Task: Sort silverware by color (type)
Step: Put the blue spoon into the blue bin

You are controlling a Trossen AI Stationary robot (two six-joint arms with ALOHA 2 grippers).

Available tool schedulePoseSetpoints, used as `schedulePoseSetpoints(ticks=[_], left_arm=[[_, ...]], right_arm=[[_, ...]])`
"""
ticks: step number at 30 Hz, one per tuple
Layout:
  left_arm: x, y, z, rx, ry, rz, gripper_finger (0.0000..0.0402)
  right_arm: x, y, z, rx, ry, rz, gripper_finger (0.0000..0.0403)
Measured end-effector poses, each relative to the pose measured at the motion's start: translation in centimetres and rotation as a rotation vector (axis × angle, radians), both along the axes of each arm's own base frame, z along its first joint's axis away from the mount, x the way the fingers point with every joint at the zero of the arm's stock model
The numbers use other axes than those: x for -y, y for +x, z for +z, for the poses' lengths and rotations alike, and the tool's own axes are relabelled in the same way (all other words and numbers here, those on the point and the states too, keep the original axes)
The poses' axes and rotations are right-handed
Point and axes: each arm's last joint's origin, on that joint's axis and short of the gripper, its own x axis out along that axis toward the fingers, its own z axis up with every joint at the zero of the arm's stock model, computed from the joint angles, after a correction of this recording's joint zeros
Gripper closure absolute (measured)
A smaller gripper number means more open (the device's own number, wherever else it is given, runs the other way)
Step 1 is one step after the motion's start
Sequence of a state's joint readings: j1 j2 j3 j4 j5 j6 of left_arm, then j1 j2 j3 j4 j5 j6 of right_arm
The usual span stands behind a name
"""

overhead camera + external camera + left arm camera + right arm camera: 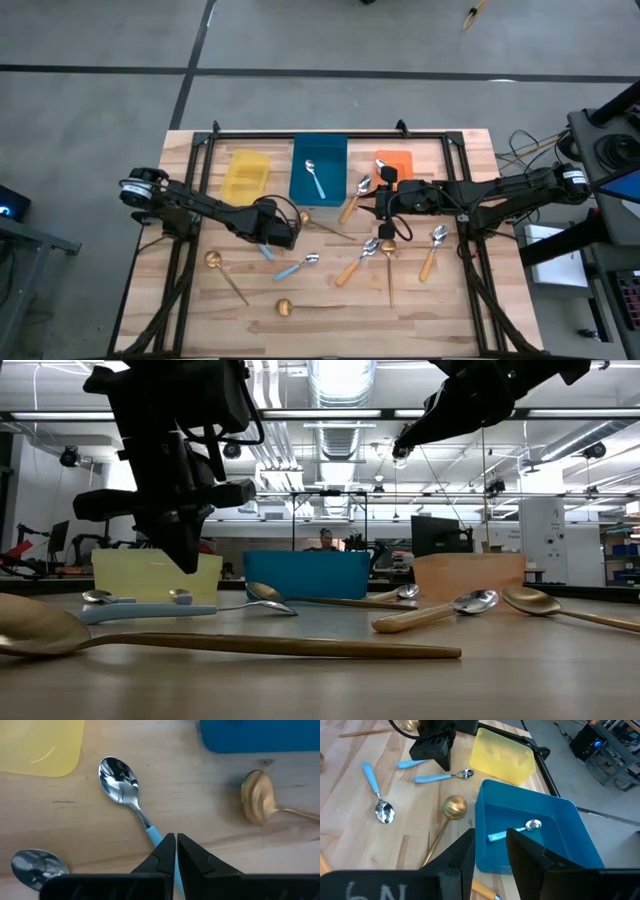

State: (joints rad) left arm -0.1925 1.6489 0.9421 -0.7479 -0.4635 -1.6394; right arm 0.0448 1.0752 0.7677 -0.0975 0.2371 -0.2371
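I see the wooden table [330, 320] carrying three bins along its far edge: a yellow bin [246, 174] on the left, a blue bin [318, 167] in the middle and an orange bin [394, 163] on the right. One blue-handled spoon [315, 178] already lies in the blue bin. Another spoon lies in the orange bin. The rest of the silverware is scattered on the nearer boards: orange-handled spoons [432, 250] to the right, gold spoons [225, 275] to the left and near, and another blue-handled one [297, 266] at centre.

My left gripper [176, 851] sits low over the table near the yellow bin, its fingers pressed together above the handle of a blue-handled spoon [127, 795], whose bowl points toward that bin. My right gripper [489, 851] hovers to the right of the blue bin, spread and empty.

I judge these spoons light, stiff and slick at the bowl; the plastic handle, gripped mid-length across its width, looks the safest hold, since the flat shape may pivot or slip.
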Motion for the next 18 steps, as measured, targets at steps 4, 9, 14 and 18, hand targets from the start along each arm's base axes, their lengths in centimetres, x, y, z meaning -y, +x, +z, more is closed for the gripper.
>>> schedulePoseSetpoints(ticks=[4, 9, 14, 18], left_arm=[[0.0, -0.02, -0.01, -0.002, 0.001, 0.0, 0.0401], [-0.01, -0.04, -0.03, -0.003, 0.002, -0.001, 0.0401], [-0.06, -0.27, -0.2, -0.018, 0.005, 0.001, 0.0378], [-0.12, -0.58, -0.47, -0.025, 0.006, 0.027, 0.0344]], right_arm=[[0.0, 0.0, 0.01, 0.0, -0.001, 0.001, 0.0303], [0.0, 0.01, 0.0, 0.001, -0.001, 0.001, 0.0303], [0.0, 0.0, -0.04, 0.0, -0.002, 0.001, 0.0303], [0.0, -0.01, -0.08, -0.002, -0.002, 0.001, 0.0303]])
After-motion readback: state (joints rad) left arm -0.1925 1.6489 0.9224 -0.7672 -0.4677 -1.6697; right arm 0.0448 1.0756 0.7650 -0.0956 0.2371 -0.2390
